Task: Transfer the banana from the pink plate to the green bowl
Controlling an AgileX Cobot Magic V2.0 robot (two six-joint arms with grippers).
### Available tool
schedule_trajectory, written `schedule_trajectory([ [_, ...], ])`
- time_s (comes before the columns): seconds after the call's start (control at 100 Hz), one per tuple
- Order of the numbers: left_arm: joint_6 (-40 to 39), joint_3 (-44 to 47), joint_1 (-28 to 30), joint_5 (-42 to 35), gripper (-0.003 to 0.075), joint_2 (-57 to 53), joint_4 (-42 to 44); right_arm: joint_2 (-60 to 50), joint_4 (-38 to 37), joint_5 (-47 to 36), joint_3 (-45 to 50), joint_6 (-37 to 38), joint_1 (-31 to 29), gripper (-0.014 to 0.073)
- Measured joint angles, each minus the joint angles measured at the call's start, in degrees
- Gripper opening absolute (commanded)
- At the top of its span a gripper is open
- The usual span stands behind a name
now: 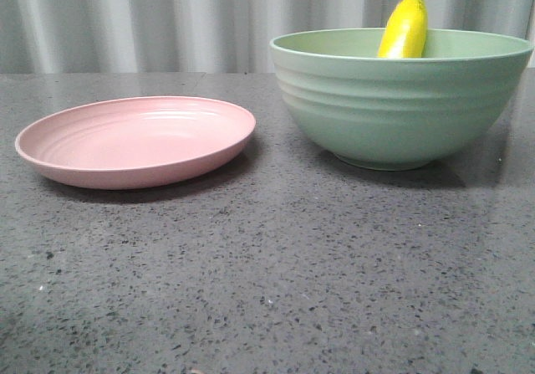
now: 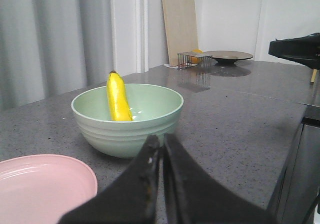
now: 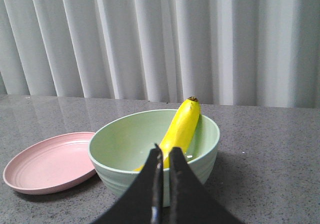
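Front view, banana [image 1: 405,29] (leaning) in green bowl [image 1: 401,98], pink plate [image 1: 134,140] beside

Yellow banana [image 1: 404,29] leans inside the green bowl [image 1: 401,98]; the pink plate [image 1: 134,140] sits bare beside it.

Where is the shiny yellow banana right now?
The glossy yellow banana stands propped inside the deep sage-green bowl, tip above the rim, right of the pale pink plate in the front view.

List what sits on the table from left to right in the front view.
Plate → bowl, with the banana standing inside it, its tip poking above the rim.
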Motion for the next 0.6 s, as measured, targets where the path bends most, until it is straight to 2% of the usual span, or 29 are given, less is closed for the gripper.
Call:
schedule_trajectory([
  [0.46, 0.0, 0.6, 0.0, -0.3, -0.0020, 0.0, 0.2, 0.0, 0.0, 0.0, 0.0, 0.0, 0.0, -0.0068],
  [0.6, 0.0, 3.1, 3.0, -0.5, -0.0020, 0.0, 2.3, 0.0, 0.0, 0.0, 0.0, 0.0, 0.0, -0.0068],
])
